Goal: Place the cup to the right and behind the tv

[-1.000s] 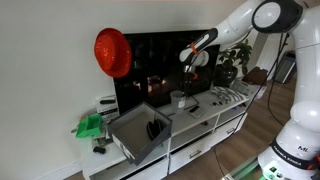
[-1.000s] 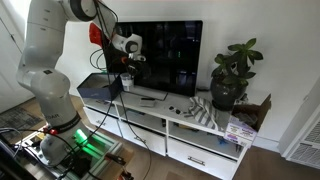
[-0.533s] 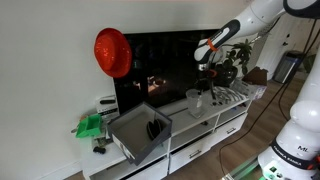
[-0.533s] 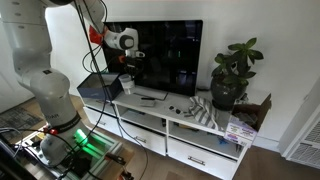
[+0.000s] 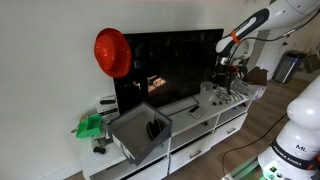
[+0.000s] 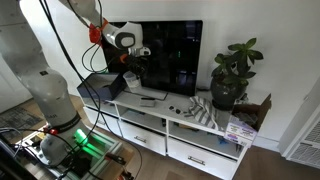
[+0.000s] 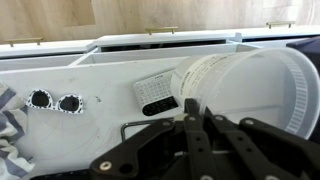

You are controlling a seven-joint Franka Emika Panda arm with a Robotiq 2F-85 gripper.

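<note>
The tv (image 5: 170,65) is a wide black glossy screen on a white low cabinet; it also shows in the other exterior view (image 6: 175,55). The cup (image 7: 245,90) is translucent white plastic and looks tilted in the wrist view. My gripper (image 7: 190,115) is shut on its rim. In an exterior view the gripper (image 5: 226,64) hangs in front of the tv's right edge with the cup (image 5: 208,94) below it, above the cabinet top. In the other exterior view the gripper (image 6: 135,58) and cup (image 6: 129,80) appear by the tv's left part.
A grey open-topped box (image 5: 140,130) sits at the cabinet's left end, a red round object (image 5: 113,52) above it. A potted plant (image 6: 232,70) stands right of the tv. A small remote (image 7: 158,93), a pair of white-framed sunglasses (image 7: 55,101) and a striped cloth (image 6: 205,112) lie on the cabinet top.
My gripper has carried the cup higher and over to a new spot in front of the tv.
</note>
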